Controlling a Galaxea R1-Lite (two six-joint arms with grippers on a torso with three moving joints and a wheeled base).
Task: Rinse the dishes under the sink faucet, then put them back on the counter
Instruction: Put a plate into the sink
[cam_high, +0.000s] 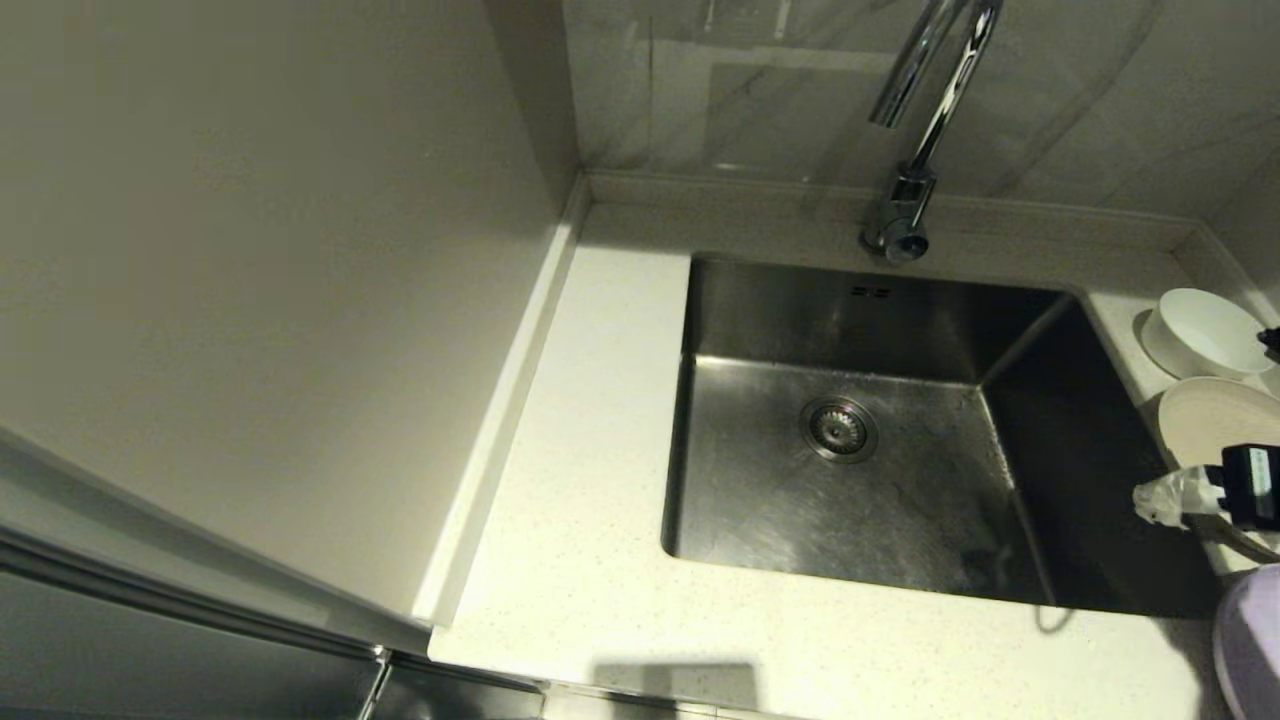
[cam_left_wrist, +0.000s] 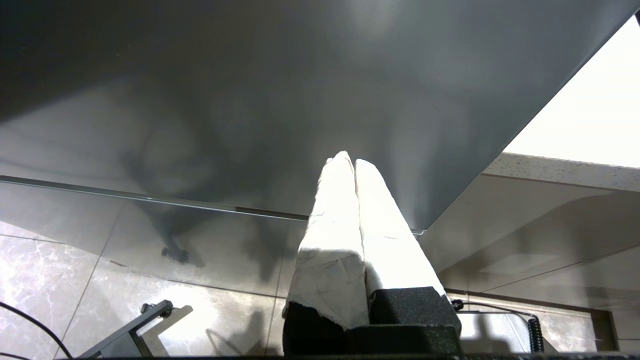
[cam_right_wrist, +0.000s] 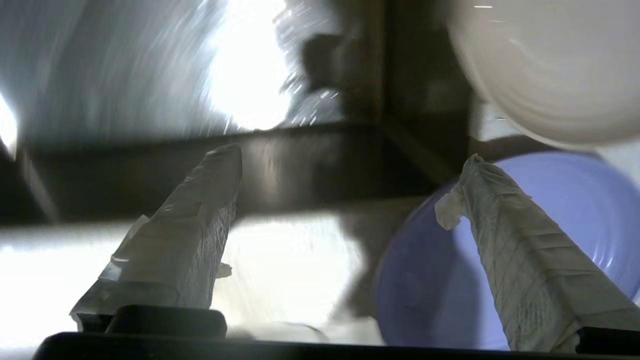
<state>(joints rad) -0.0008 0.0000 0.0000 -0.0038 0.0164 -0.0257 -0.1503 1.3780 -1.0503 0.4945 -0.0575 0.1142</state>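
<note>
The steel sink (cam_high: 780, 520) lies in the middle of the speckled counter (cam_high: 590, 480), with the chrome faucet (cam_high: 925, 130) behind it and no water visible. On the counter to the sink's right stand a white bowl (cam_high: 1205, 335), a cream plate (cam_high: 1215, 420) and, nearest me, a lilac plate (cam_high: 1250, 640). My right gripper (cam_high: 1170, 498) hovers over that strip between the cream and lilac plates. The right wrist view shows it open (cam_right_wrist: 350, 160), empty, one finger (cam_right_wrist: 510, 240) over the lilac plate (cam_right_wrist: 425, 280), the cream plate (cam_right_wrist: 545, 65) beyond. My left gripper (cam_left_wrist: 348, 161) is shut and empty, low beside the cabinet.
A tall wall panel (cam_high: 250, 300) borders the counter's left strip. A low raised rim (cam_high: 760, 190) runs along the back wall. The sink's drain (cam_high: 838, 428) and overflow slots (cam_high: 870, 291) are uncovered. The cabinet front (cam_left_wrist: 250, 100) and tiled floor (cam_left_wrist: 75, 280) fill the left wrist view.
</note>
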